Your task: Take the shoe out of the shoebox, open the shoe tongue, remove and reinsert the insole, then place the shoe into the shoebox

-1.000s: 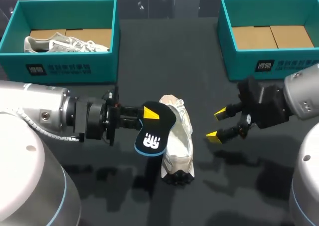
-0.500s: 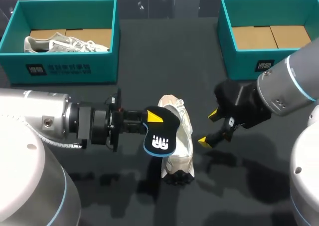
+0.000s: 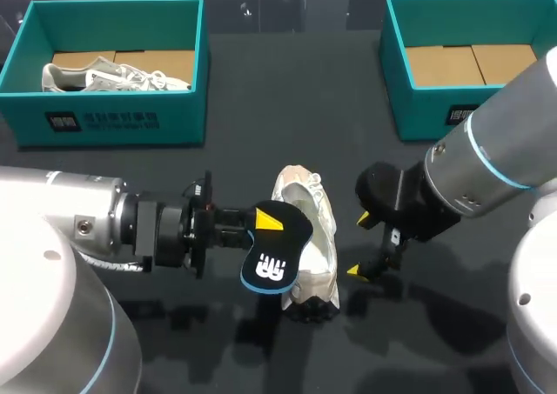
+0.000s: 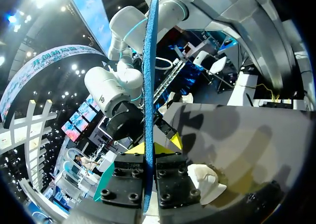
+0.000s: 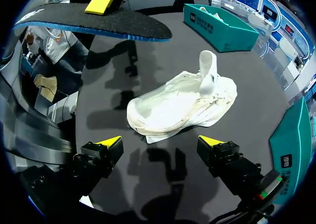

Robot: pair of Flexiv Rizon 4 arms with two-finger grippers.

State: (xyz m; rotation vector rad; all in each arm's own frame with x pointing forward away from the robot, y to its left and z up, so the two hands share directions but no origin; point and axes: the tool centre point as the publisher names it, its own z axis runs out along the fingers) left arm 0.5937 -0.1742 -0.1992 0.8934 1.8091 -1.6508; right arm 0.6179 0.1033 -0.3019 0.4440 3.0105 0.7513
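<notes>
The left gripper is clamped on the black insole, one yellow-tipped finger on each face. In the left wrist view the left gripper shows the insole edge-on: a thin blue strip runs straight out from between the fingers. The rest of the insole reaches ahead of the gripper, and in the head view its far end overlaps the near side of the white shoe.

The shoe lies on the dark table, just ahead of the left gripper and between the two grippers. In the right wrist view the shoe has its tongue standing up.

The right gripper has its fingers spread wide and holds nothing. In its own view the right gripper sits close to the shoe, which lies ahead of the two yellow tips and clear of both.

Well beyond the left gripper stands a teal shoebox with a second shoe in it. Its front wall carries a black square mark and lines of dark print. The insole bears a white logo on its black face. The teal box beyond the right gripper has similar dark print on its front wall.
</notes>
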